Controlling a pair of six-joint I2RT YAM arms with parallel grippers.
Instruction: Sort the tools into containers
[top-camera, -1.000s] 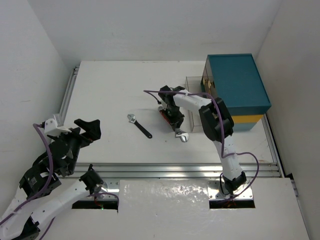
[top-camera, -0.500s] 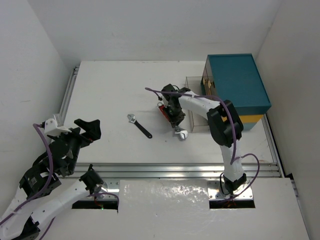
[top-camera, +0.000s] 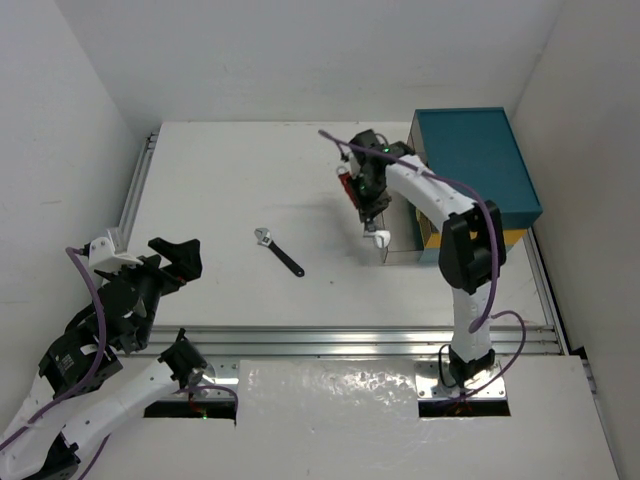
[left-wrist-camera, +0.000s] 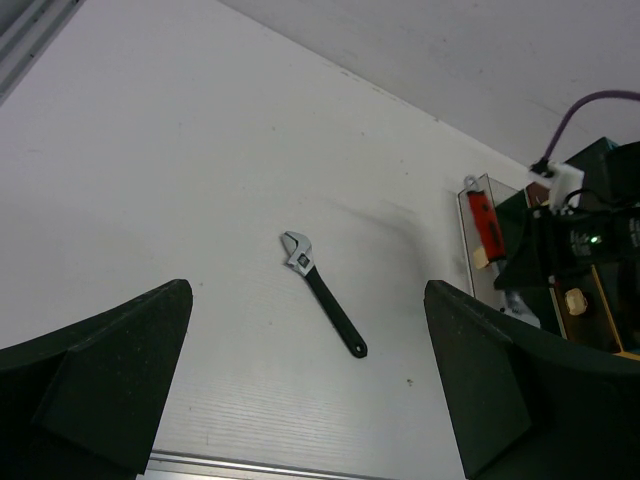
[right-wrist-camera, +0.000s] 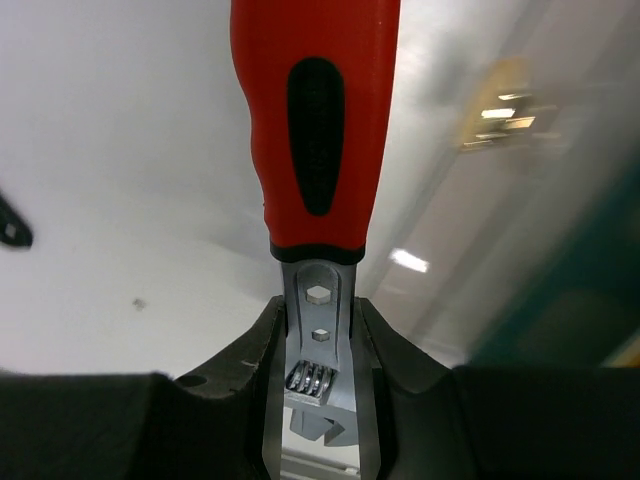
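Observation:
My right gripper (top-camera: 372, 214) is shut on the silver neck of a red-and-black-handled adjustable wrench (top-camera: 346, 188) and holds it in the air beside the left edge of the clear drawer (top-camera: 400, 245) that sticks out of the teal box (top-camera: 475, 160). In the right wrist view the wrench (right-wrist-camera: 315, 120) sits clamped between my fingers (right-wrist-camera: 250, 365). A black-handled adjustable wrench (top-camera: 278, 250) lies on the table, also seen in the left wrist view (left-wrist-camera: 322, 292). My left gripper (top-camera: 176, 258) is open and empty at the near left, far from it.
The teal box has a yellow lower band (top-camera: 505, 238) and stands at the back right against the wall. A metal rail (top-camera: 135, 190) runs along the table's left edge and another (top-camera: 350, 338) along the near edge.
My right gripper has lifted the red-handled wrench off the table and carried it back and to the right, up to the clear drawer. The left arm has not moved.

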